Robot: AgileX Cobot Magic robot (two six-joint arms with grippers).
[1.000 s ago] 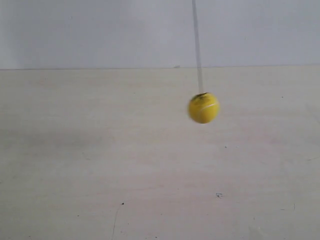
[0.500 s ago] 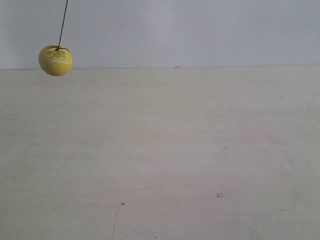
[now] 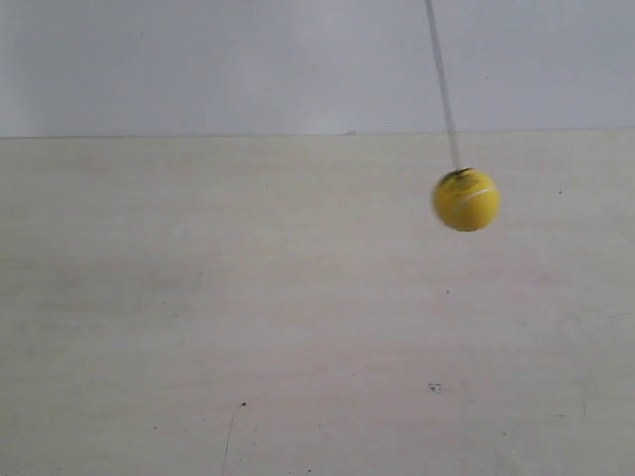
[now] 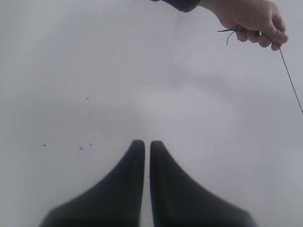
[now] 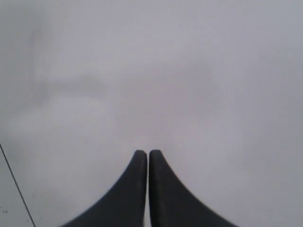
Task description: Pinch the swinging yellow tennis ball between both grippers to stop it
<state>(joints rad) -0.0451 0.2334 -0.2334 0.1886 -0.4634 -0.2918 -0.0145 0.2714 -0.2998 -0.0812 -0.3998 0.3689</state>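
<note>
The yellow tennis ball hangs blurred on its thin dark string at the right of the exterior view, above the pale table. Neither arm shows in that view. In the left wrist view my left gripper has its black tapered jaws shut with a hairline gap and nothing between them. A hand holds the string far off from it; the ball is out of that view. My right gripper is likewise shut and empty, and only a stretch of string shows at that view's edge.
A pale wooden table with a few dark specks fills the lower part of the exterior view, and a plain grey-white wall stands behind it. Both wrist views look onto a plain pale surface.
The ball swung from right of centre to high at the far left, then back to the right, now further right than a second ago.
</note>
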